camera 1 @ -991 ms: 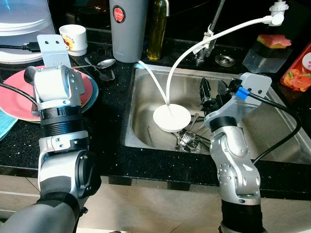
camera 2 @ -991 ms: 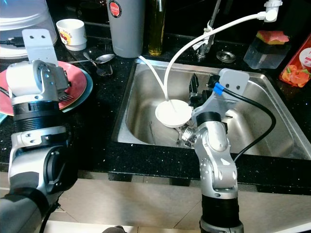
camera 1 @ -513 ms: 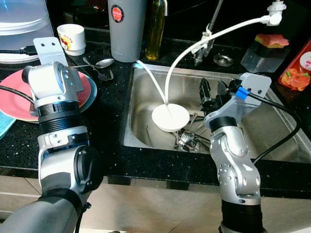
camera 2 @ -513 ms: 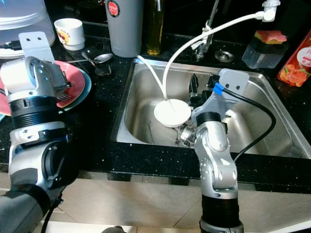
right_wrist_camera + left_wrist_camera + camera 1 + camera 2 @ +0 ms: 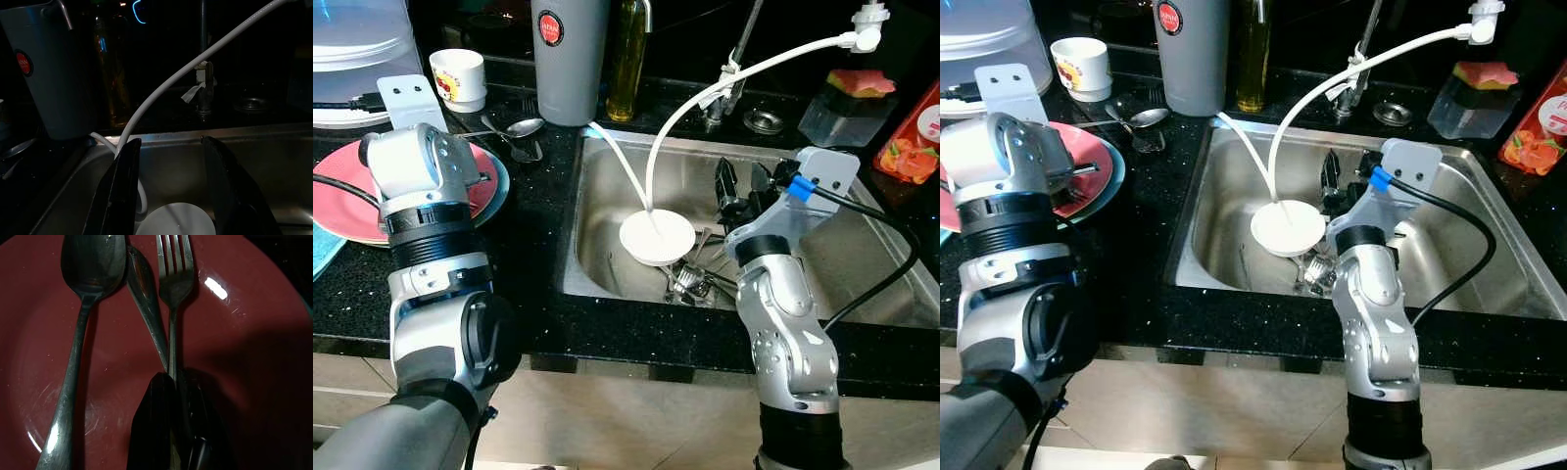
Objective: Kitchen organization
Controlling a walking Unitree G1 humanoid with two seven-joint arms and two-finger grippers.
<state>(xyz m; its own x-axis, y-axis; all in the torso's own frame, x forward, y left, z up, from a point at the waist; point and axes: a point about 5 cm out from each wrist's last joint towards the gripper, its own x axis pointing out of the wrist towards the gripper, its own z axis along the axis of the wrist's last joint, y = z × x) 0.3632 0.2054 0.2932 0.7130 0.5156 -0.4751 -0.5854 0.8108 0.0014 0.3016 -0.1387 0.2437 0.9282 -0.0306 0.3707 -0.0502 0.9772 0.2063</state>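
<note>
over the red plate (image 5: 342,191), left of the steel sink (image 5: 876,264), your left gripper (image 5: 178,396) hangs with its two black fingers pressed together around the handle of a fork (image 5: 173,289), whose tines point away from the wrist. beside that fork on the plate you have a large spoon (image 5: 85,293) and the narrow handle of a second piece of cutlery (image 5: 146,303) lying between the two, its tip touching the spoon bowl. the red plate sits on a teal-rimmed plate on the black counter, left of the sink. your right gripper (image 5: 168,186) is held above the sink basin, fingers spread apart and gripping nothing, pointed toward the back wall of the sink. below it, in the left part of the sink, a round white dish (image 5: 657,237) lies flat, and a white hose (image 5: 744,70) arcs down from the tap side to meet it. a tangle of metal utensils (image 5: 690,282) lies in the sink just in front of the dish. behind the sink's left corner stand a grey jug with a red badge (image 5: 570,54) and a bottle of yellow oil (image 5: 628,59). left of the jug you can see loose spoons (image 5: 514,132) on the counter and a small white cup (image 5: 458,78). behind the sink's right corner sits a clear container with a sponge (image 5: 847,98) on top.
</note>
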